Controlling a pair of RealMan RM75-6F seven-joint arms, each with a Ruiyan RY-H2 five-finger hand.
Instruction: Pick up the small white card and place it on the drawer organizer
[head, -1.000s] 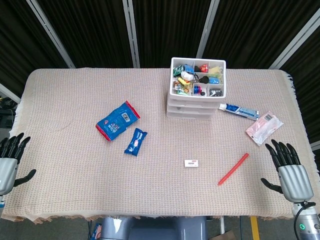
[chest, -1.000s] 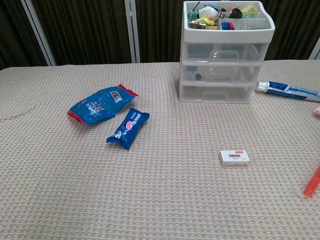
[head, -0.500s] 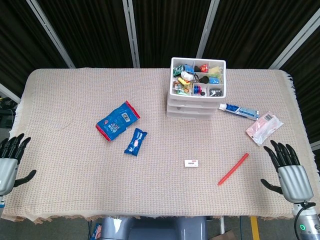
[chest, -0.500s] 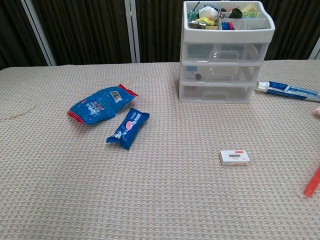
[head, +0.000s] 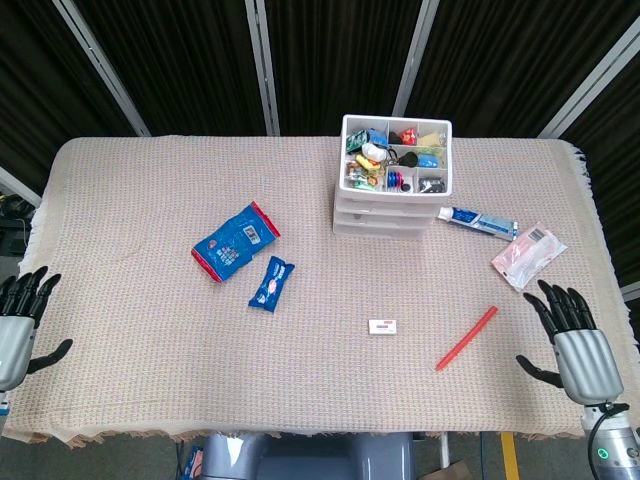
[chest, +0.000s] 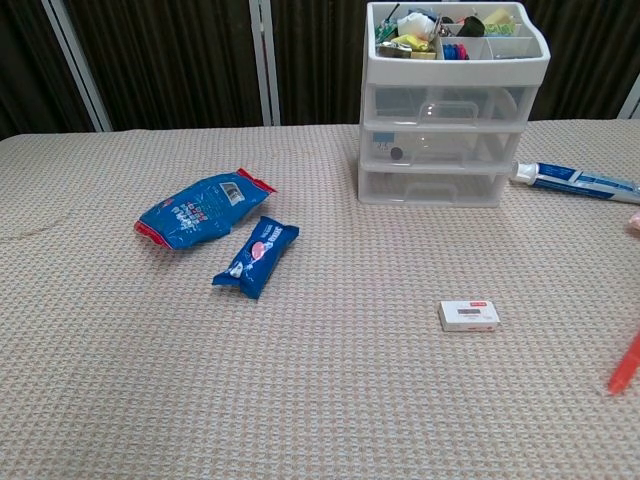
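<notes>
Beige woven cloth covers the table, where the left hand (head: 18, 325) waits spread and empty, the small white card (head: 383, 326) lies untouched below the drawer organizer (head: 394, 178), and the right hand (head: 575, 342), fingers splayed, has merely drifted slightly, so picking hasn't begun.

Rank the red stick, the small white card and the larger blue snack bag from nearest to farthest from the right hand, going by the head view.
From the right hand, at the table's right edge:
1. Red stick, just to its left.
2. Small white card, near the table's middle front.
3. Larger blue snack bag, well across on the left half.
</notes>
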